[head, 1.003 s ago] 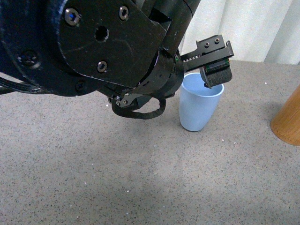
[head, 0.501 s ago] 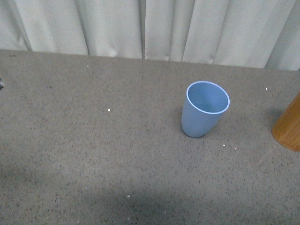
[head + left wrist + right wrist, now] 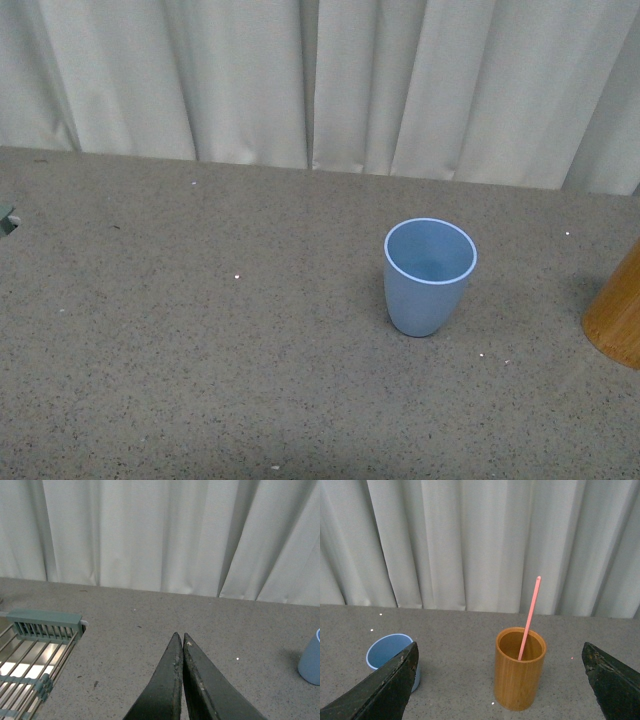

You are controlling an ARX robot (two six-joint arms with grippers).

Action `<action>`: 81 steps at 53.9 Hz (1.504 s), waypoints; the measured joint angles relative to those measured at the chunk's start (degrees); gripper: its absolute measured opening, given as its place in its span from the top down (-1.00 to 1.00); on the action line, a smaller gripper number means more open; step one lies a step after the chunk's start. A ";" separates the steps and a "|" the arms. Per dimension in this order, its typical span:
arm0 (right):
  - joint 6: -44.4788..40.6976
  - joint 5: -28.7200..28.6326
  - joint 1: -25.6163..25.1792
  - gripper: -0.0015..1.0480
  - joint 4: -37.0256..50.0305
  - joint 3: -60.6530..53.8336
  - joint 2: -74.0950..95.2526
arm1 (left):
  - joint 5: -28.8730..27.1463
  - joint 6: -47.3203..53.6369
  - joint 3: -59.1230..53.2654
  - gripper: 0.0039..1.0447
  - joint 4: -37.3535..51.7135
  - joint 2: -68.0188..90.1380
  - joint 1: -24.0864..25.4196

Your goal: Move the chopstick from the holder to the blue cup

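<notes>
The transfer had not begun. The pink chopstick [image 3: 529,617] stood in the wooden holder [image 3: 520,676], leaning against its rim with its upper part well above it. The blue cup [image 3: 430,277] stood upright on the grey table [image 3: 200,350], and what showed of its inside in the front view looked empty. Cup and holder stood apart, the holder to the cup's right at the edge of that view.

The right gripper [image 3: 500,649] faced the holder with its jaws spread wide, holding nothing. Holder and chopstick showed between its two fingers in the wrist view, but by my judgement farther off, not yet within their grasp. The left gripper [image 3: 181,642] had its jaws pressed together with nothing between them, over bare table near a dish rack [image 3: 45,625], well apart from the cup.

Everything was left to do: grasp the chopstick, lift it clear of the holder, carry it across and drop it into the cup — likely work for the right arm, which was pointed at the holder.
</notes>
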 joint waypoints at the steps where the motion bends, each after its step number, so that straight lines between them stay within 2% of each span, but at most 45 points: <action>1: 0.00 0.00 -0.02 -0.81 0.00 0.00 0.00 | 0.00 0.00 0.00 0.93 0.00 0.00 0.00; 8: 0.00 0.00 -0.02 -0.81 0.00 0.00 0.00 | 0.02 0.00 0.00 0.90 0.00 0.00 0.00; 23: 0.00 0.00 0.00 -0.81 0.00 0.00 0.00 | 0.00 0.00 0.00 0.01 0.00 -0.04 0.00; 26: 3.67 2.80 -0.61 -0.81 -0.48 0.50 2.36 | 0.00 0.00 0.00 -0.20 -0.02 -0.04 0.00; 30: 9.09 0.48 -6.40 -0.81 8.70 0.55 12.46 | 0.02 0.00 0.00 -0.44 -0.04 -0.07 0.00; 34: 14.43 -5.44 -15.41 -0.57 24.24 3.26 30.91 | 0.02 0.02 0.00 -0.74 -0.04 -0.07 0.00; 37: 14.45 -6.45 -19.47 -0.73 33.16 7.34 43.60 | 0.02 0.04 0.00 -0.90 -0.04 -0.07 0.00; 40: 14.14 -6.80 -21.33 -0.85 37.66 10.99 52.78 | -0.11 0.11 0.00 -0.87 -0.04 -0.07 0.00; 46: 12.20 -6.73 -22.01 -0.81 41.29 17.64 68.81 | -0.11 0.13 0.00 -0.88 -0.09 -0.07 0.00; 54: 10.34 -5.03 -20.61 -0.81 42.95 23.28 80.48 | -0.07 0.15 0.00 -0.88 -0.09 -0.07 0.00; 81: 8.87 -0.57 -12.44 -0.81 46.40 36.00 99.16 | -0.09 0.17 0.00 -0.88 -0.09 -0.07 0.00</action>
